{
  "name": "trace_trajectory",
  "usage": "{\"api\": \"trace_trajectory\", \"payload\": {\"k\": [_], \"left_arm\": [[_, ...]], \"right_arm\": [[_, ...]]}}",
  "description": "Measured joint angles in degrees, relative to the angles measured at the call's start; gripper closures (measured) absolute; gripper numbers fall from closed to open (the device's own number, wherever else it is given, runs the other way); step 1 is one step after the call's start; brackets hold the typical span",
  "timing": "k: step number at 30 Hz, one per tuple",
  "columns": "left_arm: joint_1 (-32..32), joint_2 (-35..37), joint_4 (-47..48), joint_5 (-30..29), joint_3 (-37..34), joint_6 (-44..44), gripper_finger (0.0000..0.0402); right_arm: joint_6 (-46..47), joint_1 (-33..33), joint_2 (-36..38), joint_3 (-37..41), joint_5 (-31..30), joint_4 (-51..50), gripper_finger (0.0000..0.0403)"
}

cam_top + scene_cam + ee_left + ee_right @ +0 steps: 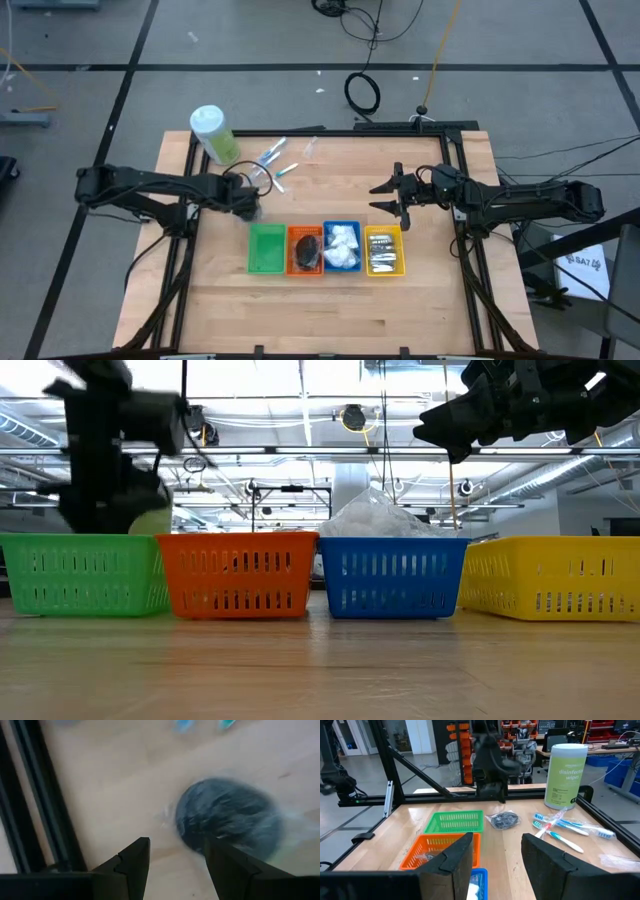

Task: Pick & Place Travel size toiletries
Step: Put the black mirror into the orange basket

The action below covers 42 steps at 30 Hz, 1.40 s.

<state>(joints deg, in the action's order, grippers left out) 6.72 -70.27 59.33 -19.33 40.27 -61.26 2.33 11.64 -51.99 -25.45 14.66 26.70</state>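
A dark pouch in clear wrap [227,820] lies flat on the table just beyond the green bin's far end [502,820]. My left gripper [175,860] hovers open beside it [247,204] without touching it. Thin blue-green-white sticks [276,160] lie on the table farther back [560,827]. My right gripper [392,197] is open and empty, raised above the table beyond the yellow bin [450,430]. The orange bin [305,250] holds another dark pouch, the blue bin [341,247] white packets, and the yellow bin [384,250] silver-grey tubes.
Four bins stand in a row near the table's middle, and the green bin [266,248] is the leftmost. A large pale-green bottle with a white cap [213,133] stands at the far left corner. A small clear packet [310,147] lies near the far edge. Black frame rails edge the table.
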Motion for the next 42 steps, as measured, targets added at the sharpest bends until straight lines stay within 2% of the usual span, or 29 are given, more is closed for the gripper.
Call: {"api": "trace_trajectory", "payload": {"k": [4, 8, 16, 27, 32, 35, 42], "left_arm": [[5.01, 0.05, -7.89, 4.88, -6.37, 2.93, 0.0215], [9.68, 0.96, -13.72, 7.08, -10.36, 6.94, 0.0209], [15.91, 1.61, -18.58, 10.30, -12.44, 12.83, 0.0165], [19.21, 5.94, -28.51, 10.59, -12.77, 22.37, 0.0139], [18.82, 7.41, -33.25, 14.09, -12.74, 23.11, 0.0143], [17.99, 7.07, -34.40, 14.30, -12.73, 23.13, 0.0144], [16.69, 1.36, -36.06, 13.41, -12.68, 21.84, 0.0144]], "right_arm": [[0.02, 0.00, 0.00, 0.00, 0.02, 0.01, 0.0248], [0.02, 0.02, 0.00, 0.00, 0.02, -0.01, 0.0248], [0.02, 0.02, 0.00, 0.00, 0.04, -0.04, 0.0248], [0.02, 0.02, 0.00, 0.00, 0.02, -0.03, 0.0248], [0.00, 0.01, 0.00, 0.00, 0.00, -0.05, 0.0248], [-0.09, 0.02, 0.00, 0.00, -0.01, -0.03, 0.0248], [-0.13, 0.02, 0.02, 0.00, -1.36, -0.43, 0.0248]]}}
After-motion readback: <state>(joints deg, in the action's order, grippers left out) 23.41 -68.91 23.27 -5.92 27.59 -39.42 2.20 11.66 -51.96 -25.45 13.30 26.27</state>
